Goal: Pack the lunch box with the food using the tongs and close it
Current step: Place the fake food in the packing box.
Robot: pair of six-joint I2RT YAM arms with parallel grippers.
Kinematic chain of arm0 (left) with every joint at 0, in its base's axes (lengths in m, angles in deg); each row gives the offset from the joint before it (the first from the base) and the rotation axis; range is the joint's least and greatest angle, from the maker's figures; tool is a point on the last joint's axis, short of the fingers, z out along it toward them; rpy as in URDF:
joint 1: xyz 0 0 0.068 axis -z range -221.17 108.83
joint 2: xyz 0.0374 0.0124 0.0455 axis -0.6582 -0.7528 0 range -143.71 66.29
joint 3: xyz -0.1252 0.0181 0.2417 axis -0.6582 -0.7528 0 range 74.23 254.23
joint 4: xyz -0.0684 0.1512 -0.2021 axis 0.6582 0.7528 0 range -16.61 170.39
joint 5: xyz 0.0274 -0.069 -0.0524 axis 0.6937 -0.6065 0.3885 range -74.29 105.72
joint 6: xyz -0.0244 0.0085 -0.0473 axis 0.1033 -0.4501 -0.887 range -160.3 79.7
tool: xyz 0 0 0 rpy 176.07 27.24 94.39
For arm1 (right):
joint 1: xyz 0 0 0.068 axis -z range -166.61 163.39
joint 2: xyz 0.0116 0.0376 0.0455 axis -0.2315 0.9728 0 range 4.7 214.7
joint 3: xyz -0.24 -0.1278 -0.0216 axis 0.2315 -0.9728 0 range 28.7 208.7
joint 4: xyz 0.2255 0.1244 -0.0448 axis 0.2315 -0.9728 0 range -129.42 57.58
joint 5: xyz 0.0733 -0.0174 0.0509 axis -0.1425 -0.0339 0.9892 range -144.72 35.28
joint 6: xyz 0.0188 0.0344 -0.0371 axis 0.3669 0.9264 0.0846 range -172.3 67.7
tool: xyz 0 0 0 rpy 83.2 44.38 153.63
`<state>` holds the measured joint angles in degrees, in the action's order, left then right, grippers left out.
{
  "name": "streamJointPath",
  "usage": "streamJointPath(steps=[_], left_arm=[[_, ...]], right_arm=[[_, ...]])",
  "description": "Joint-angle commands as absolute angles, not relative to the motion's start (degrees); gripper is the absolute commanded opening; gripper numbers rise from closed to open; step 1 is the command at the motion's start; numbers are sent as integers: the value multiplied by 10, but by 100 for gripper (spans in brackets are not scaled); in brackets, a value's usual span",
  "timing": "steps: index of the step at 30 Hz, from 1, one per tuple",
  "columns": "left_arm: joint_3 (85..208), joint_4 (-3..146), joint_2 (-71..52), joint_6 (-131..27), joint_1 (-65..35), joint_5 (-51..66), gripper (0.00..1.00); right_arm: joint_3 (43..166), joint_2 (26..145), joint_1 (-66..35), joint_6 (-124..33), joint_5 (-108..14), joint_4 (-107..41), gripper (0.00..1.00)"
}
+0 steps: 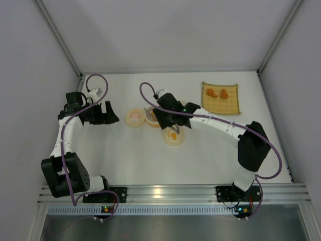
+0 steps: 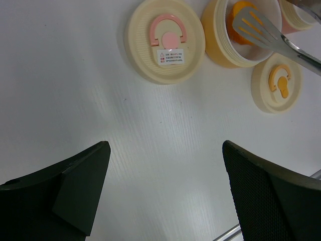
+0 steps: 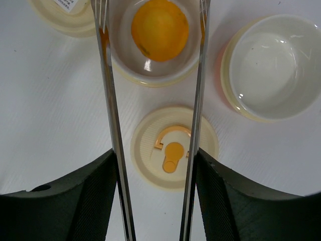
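The right gripper (image 3: 156,201) held the tongs (image 3: 111,115) by their two thin arms, one arm lying against the inner face of each finger. Its jaws stood partly open with the tongs filling the gap between them, and the arms ran nearly parallel and well apart. The tong tips reached over the yellow bowl (image 2: 215,40), one on each side of it in the right wrist view. One orange lump (image 3: 159,29) lay in the bottom of that bowl, between the two arms. From the left wrist, one slotted tip was over the lump (whether it touched could not be told).

Just to the right of the yellow bowl sat an empty bowl (image 3: 273,65), upright and with a pinkish outer wall. Below the tongs, flat on the table (image 1: 125,160), lay a cream lid with an orange handle (image 3: 174,145), near both bowls but apart from them. A cream lid with a pink handle (image 2: 164,41) lay flat just left of the yellow bowl, with a small printed label on it.

Two more lumps (image 1: 217,93) rested side by side on the woven mat (image 1: 231,104), at the far right of the table.

The left gripper (image 2: 165,186) hung over bare table near the pink-handled lid, its jaws spread wide and holding nothing.
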<state>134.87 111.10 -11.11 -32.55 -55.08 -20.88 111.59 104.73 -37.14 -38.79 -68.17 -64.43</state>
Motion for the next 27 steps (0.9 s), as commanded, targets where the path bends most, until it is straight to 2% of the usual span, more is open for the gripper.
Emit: streamJointPath(steps=[1, 5, 12, 15, 19, 27], left_arm=[[1363, 1108, -103, -312, -554, -222, 98], [1364, 1111, -103, -310, -554, -222, 98], [1377, 1122, -103, -302, -554, -238, 98], [1384, 1124, -102, -298, -554, -243, 98], [1386, 1121, -100, -299, -554, -243, 98], [1390, 1120, -124, -307, -554, -265, 98]], right_arm=[[1114, 1052, -385, -385, -693, -609, 59], [1118, 1042, -385, -382, -694, -611, 58], [1118, 940, -365, -373, -727, -616, 57], [1102, 896, -313, -366, -734, -634, 55], [1066, 858, -179, -361, -709, -650, 52], [1060, 908, -62, -391, -719, -687, 50]])
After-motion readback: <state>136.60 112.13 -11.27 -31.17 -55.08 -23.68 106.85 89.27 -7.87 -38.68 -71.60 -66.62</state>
